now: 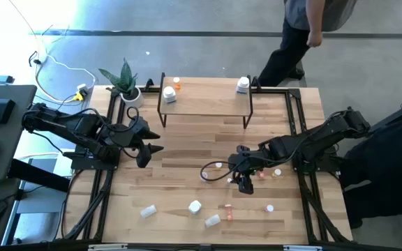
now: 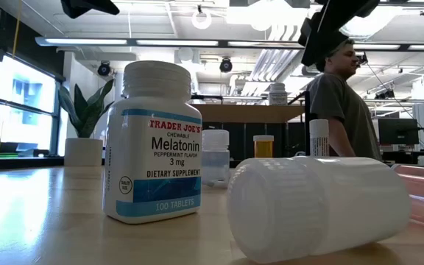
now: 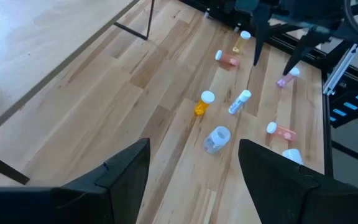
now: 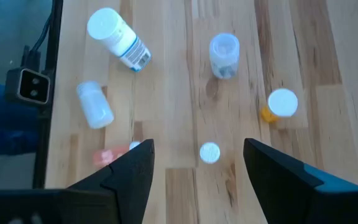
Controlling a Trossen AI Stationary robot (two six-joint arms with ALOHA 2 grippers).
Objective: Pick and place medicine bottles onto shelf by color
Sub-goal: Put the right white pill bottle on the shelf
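The planked wooden table [image 1: 187,157] fills the high view, pale boards with a black metal frame along its edges. At its far side stands the shelf [image 1: 204,97], a low rectangular light-wood board on thin black legs; on it sit a white bottle [image 1: 169,95] with a small orange bottle [image 1: 177,84] just beside it at one end, and another white bottle [image 1: 243,85] at the other end. A potted plant [image 1: 126,85] with stiff pointed leaves stands beside the shelf's left end. A person [image 1: 306,35] in dark clothes walks beyond the table.

The two dark arms reach in from either side. The left gripper [image 1: 145,150] hangs over bare boards on the left with its jaws wide apart and nothing between them. The right gripper [image 1: 243,178] hangs over the scattered bottles right of centre, jaws likewise apart and empty.

The loose medicine bottles lie on the near half of the table: a white melatonin bottle [image 2: 153,143] with a blue label stands upright, a frosted white bottle [image 2: 319,206] lies on its side near it, and small cylinders, an amber bottle [image 4: 278,106], a clear bottle [image 4: 224,55] and a pinkish bottle [image 3: 281,130], are spread between them, well apart from the shelf.
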